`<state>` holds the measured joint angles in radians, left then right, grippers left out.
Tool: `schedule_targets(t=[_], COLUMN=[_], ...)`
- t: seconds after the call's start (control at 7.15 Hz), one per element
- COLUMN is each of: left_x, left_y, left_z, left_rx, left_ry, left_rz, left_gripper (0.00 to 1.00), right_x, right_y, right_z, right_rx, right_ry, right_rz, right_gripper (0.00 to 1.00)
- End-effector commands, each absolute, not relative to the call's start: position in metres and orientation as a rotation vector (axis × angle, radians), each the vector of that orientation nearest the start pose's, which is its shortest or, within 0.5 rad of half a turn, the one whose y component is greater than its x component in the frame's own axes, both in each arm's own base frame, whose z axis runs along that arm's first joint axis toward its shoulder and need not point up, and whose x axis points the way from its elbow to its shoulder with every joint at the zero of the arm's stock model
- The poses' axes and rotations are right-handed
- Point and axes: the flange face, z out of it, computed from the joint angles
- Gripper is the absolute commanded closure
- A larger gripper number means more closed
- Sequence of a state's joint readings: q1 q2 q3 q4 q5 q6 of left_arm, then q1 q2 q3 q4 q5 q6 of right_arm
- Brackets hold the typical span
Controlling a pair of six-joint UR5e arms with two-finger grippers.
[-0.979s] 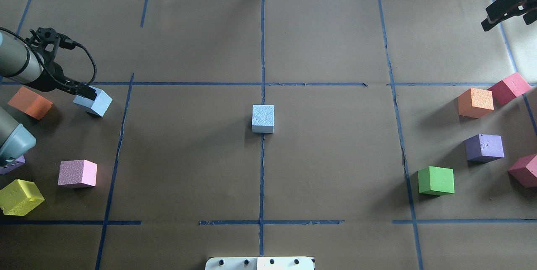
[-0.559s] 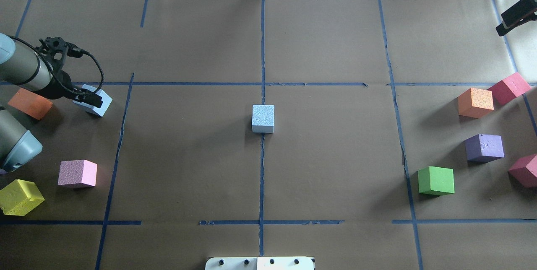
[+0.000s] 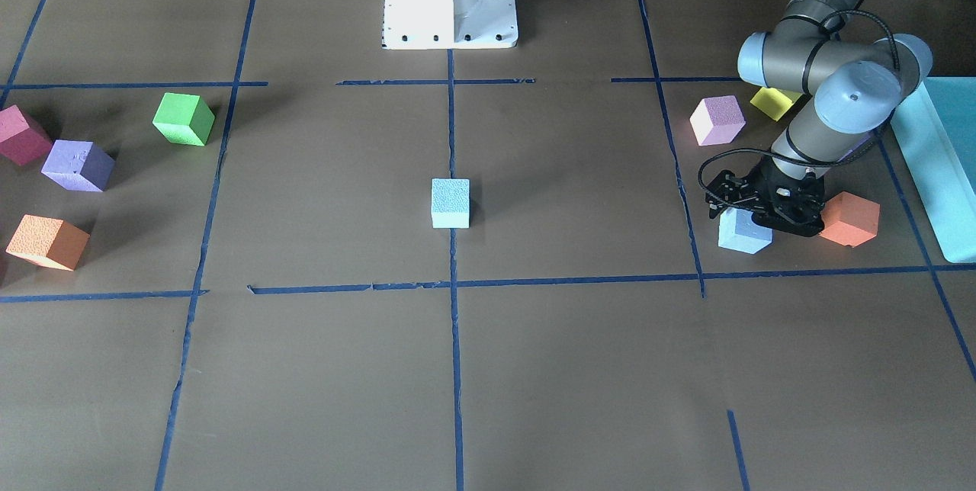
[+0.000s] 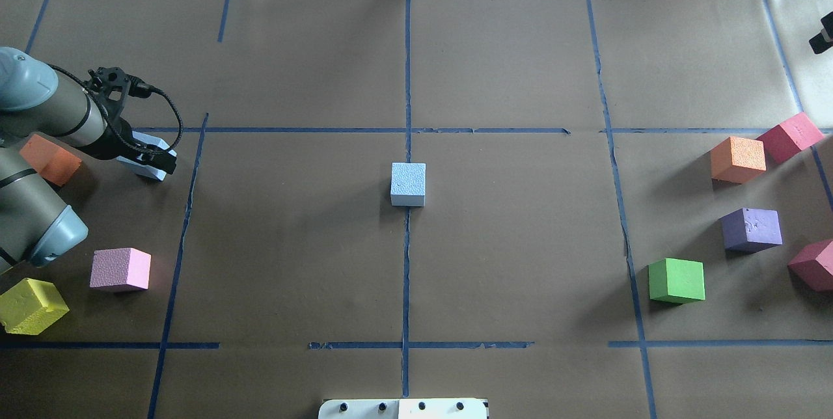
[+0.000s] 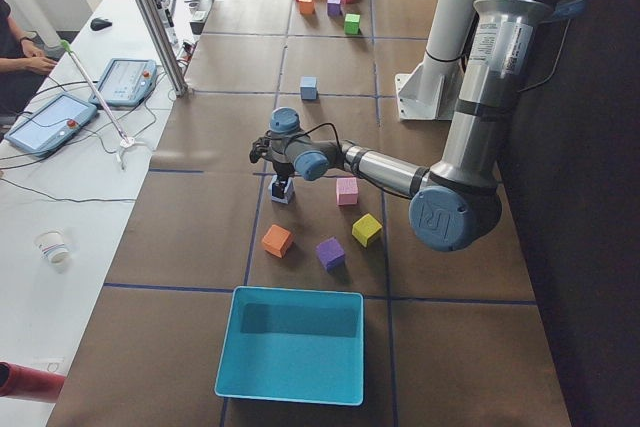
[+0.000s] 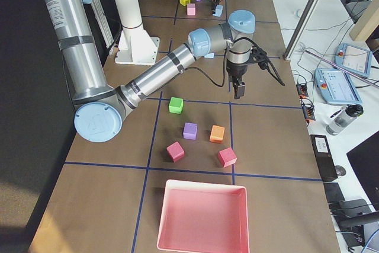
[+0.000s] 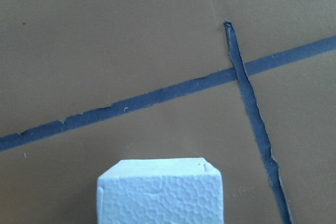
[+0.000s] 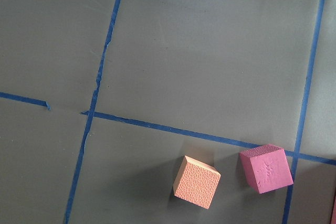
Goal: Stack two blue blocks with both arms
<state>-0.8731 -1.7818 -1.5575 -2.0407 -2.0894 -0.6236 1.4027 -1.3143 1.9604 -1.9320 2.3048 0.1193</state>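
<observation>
Since 1 second ago the left gripper [image 4: 155, 160] has moved over the outer blue cube [image 3: 736, 237], well to the robot's left of the centre blue cube [image 4: 408, 183], both of grainy foam with flat square faces, and the right gripper [image 4: 821, 38] has almost left the overhead view; for both grippers I cannot tell if the fingers are apart or together.
</observation>
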Motion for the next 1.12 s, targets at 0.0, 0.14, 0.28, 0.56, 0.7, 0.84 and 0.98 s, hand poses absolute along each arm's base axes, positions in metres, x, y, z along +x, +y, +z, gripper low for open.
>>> schedule_targets(t=[0.0,0.14,0.28,0.56,0.7,0.84,0.98], left_x=[0.327,0.325,0.320,0.318,0.321,0.333,0.354], left_y=[-0.520,-0.520,-0.519,-0.517,-0.518,-0.528,-0.529], left_z=[0.507,0.500,0.483,0.402,0.346,0.287,0.236], left_rx=[0.205,0.209,0.220,0.156,0.134,0.105,0.087], left_ry=[0.794,0.803,0.814,0.804,0.797,0.814,0.854], left_rz=[0.239,0.239,0.237,0.227,0.216,0.132,0.067], left_gripper=[0.93,1.00,1.00,1.00,1.00,1.00,1.00], right_x=[-0.019,-0.016,-0.008,0.030,0.053,0.068,0.077], right_y=[-0.539,-0.538,-0.537,-0.523,-0.515,-0.496,-0.471], right_z=[0.385,0.387,0.392,0.438,0.464,0.502,0.536], right_rx=[0.161,0.163,0.169,0.157,0.152,0.124,0.097], right_ry=[-0.774,-0.772,-0.768,-0.798,-0.801,-0.795,-0.797], right_rz=[-0.149,-0.154,-0.160,-0.182,-0.191,-0.196,-0.222], right_gripper=[0.00,0.00,0.00,0.00,0.00,0.00,0.00])
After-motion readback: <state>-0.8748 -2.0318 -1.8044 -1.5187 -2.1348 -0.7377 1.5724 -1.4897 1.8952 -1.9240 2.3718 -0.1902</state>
